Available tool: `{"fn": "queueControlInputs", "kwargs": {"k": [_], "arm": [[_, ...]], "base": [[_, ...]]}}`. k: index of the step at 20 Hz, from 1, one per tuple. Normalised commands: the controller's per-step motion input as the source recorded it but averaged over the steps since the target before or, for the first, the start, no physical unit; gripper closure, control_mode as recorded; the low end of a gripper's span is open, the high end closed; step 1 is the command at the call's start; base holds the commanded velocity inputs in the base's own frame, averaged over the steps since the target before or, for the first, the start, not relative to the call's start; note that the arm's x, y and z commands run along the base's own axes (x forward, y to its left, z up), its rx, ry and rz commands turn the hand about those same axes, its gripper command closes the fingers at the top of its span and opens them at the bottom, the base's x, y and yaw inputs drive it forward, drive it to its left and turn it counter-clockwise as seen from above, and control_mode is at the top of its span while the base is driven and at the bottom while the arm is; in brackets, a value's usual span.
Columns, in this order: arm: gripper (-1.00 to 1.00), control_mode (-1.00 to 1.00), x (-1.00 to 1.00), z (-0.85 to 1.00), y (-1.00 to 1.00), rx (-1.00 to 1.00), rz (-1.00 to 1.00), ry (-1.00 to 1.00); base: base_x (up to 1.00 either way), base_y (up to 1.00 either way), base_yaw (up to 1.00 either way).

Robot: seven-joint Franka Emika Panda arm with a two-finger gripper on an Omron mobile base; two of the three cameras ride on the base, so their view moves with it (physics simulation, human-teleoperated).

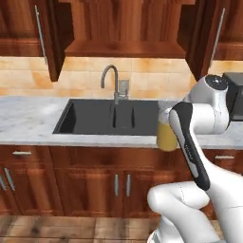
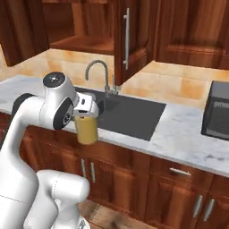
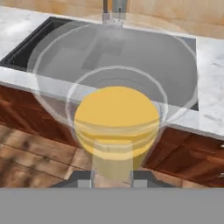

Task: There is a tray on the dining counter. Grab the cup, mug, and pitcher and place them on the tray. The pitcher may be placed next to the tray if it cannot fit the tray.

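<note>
Hand view looks down into the pitcher (image 3: 116, 122) (orange-yellow liquid inside), its wall between the gripper (image 3: 112, 177) jaws, clamped, above the sink (image 3: 131, 57) edge.

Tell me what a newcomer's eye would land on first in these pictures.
First, the pitcher of orange-yellow liquid, held in the air by the white arm's hand in front of the counter edge. Behind it sits the black sink with its curved grey faucet, set in the marble counter under reddish wood cabinets. A dark appliance stands at the right.
</note>
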Motion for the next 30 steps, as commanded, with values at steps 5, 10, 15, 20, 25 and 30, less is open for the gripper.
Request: {"fn": "queueControlInputs", "kwargs": {"k": [5, 10, 15, 20, 25, 30], "arm": [[1.0, 1.0, 0.0, 0.0, 0.0, 0.0, 0.0, 0.0], [1.0, 1.0, 0.0, 0.0, 0.0, 0.0, 0.0, 0.0], [1.0, 1.0, 0.0, 0.0, 0.0, 0.0, 0.0, 0.0], [1.0, 1.0, 0.0, 0.0, 0.0, 0.0, 0.0, 0.0], [1.0, 1.0, 0.0, 0.0, 0.0, 0.0, 0.0, 0.0], [1.0, 1.0, 0.0, 0.0, 0.0, 0.0, 0.0, 0.0]], "base": [[-0.04, 0.61, 0.9], [0.09, 0.46, 0.84], [0.44, 0.27, 0.76], [0.74, 0.16, 0.7], [1.0, 0.02, 0.55], [1.0, 0.0, 0.45]]}}
